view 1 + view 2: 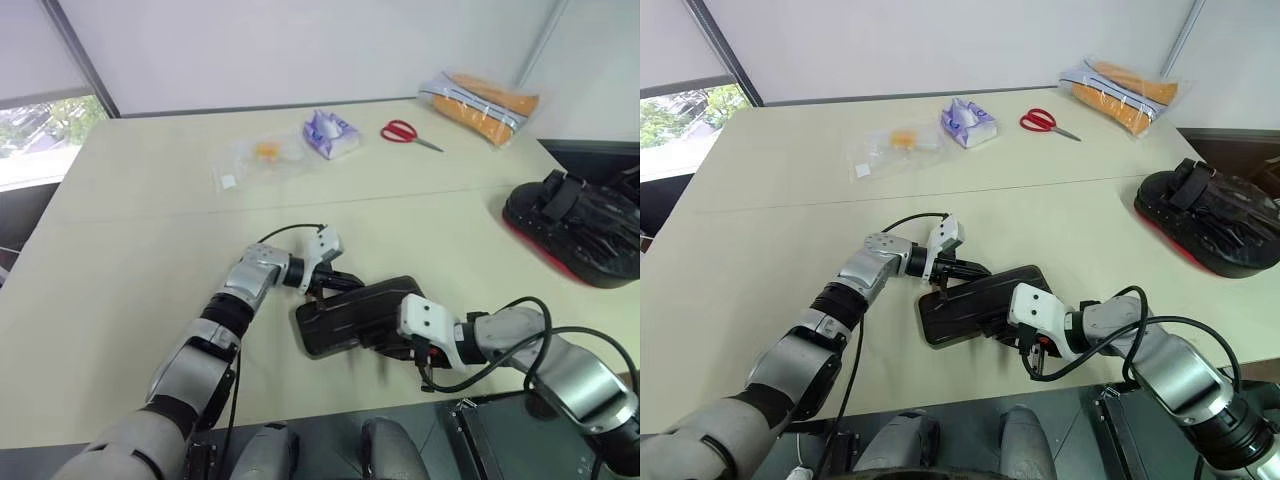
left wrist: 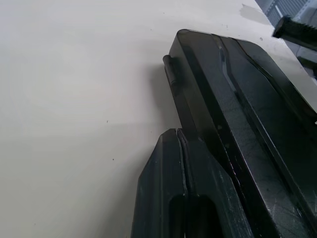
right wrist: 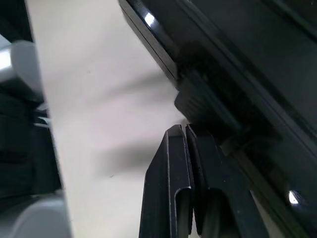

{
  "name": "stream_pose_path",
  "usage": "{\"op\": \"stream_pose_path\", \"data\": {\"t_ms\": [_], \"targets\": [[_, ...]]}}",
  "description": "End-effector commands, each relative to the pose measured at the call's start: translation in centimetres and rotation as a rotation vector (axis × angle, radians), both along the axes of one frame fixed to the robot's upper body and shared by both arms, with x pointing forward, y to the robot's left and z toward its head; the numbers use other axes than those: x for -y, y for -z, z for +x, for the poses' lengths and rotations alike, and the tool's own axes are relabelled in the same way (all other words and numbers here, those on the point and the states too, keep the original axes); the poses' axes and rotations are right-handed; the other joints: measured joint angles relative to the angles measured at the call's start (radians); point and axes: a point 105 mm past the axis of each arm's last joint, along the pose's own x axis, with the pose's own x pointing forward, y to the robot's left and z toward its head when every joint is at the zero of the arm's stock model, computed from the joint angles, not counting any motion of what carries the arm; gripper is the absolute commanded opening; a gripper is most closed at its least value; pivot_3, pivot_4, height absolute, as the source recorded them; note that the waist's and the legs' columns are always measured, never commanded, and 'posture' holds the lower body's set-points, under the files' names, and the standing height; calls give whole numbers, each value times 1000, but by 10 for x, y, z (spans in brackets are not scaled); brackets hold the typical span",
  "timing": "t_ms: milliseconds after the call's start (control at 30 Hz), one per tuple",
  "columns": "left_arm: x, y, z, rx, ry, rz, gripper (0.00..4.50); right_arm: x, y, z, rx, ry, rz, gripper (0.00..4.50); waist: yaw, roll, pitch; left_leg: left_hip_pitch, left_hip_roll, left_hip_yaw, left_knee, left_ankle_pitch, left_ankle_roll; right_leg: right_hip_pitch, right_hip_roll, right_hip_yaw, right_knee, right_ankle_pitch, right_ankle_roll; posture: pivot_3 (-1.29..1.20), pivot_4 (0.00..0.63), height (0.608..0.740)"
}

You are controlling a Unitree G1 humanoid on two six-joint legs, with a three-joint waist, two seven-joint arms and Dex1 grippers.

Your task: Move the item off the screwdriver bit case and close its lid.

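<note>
The screwdriver bit case (image 1: 355, 315) lies flat on the beige table, in front of me. Its dark lid (image 2: 257, 114) is down over the tray, so the bits are hidden. At the case's far left edge my left gripper (image 1: 330, 285) is shut, its fingertips (image 2: 171, 144) against the case's side by a small ridge. My right gripper (image 1: 388, 345) is shut at the near right edge, with its tips beside the small latch tab (image 3: 198, 101). The item, a black padded mitt (image 1: 578, 228) with a red rim, rests on the table far to the right, apart from the case.
Along the far side of the table lie red scissors (image 1: 405, 132), a purple tissue pack (image 1: 332, 133), a clear bag (image 1: 258, 155) and an orange packet (image 1: 480, 105). A dark box (image 1: 520, 440) stands below the table's near right edge.
</note>
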Motion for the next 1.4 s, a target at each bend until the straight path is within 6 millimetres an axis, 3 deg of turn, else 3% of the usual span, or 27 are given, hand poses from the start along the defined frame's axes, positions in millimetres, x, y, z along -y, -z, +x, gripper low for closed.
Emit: {"op": "stream_pose_path", "data": {"t_ms": [33,233,500,967,1100,1233,1400], "targets": [[-1,-2,-1,18,4,-6,0,-2,-3,8,50,-3,3,82,-1,0,0,0,0,0,0,0,0,0,0,0,0,0,0,0,150,740],[-1,7,-8,9,22,10,0,0,2,21,83,27,-8,82,-9,0,0,2,1,0,0,0,0,0,0,0,1,0,0,0,150,740],[4,27,-19,-8,60,58,0,-5,-8,26,114,25,16,82,-15,0,-1,3,1,-1,0,0,0,2,1,0,1,0,0,0,150,740],[12,35,-27,-15,102,66,0,-13,-15,52,198,63,14,82,-25,-5,-4,18,2,-4,-2,-3,6,16,1,0,0,0,0,0,150,740],[8,27,-18,2,65,48,0,-12,-18,45,168,38,18,82,-26,-5,-5,19,2,-5,-2,-3,6,18,2,0,0,0,0,0,150,740],[-6,3,-2,37,-6,-7,0,-7,-24,26,121,-17,18,82,-22,-5,-4,17,2,-5,-2,-3,6,16,1,0,0,0,0,0,150,740],[-24,-26,10,86,-75,-68,0,-2,-36,10,99,-41,17,82,-24,-4,-2,2,1,-5,0,0,0,1,1,0,1,0,0,0,150,740]]}}
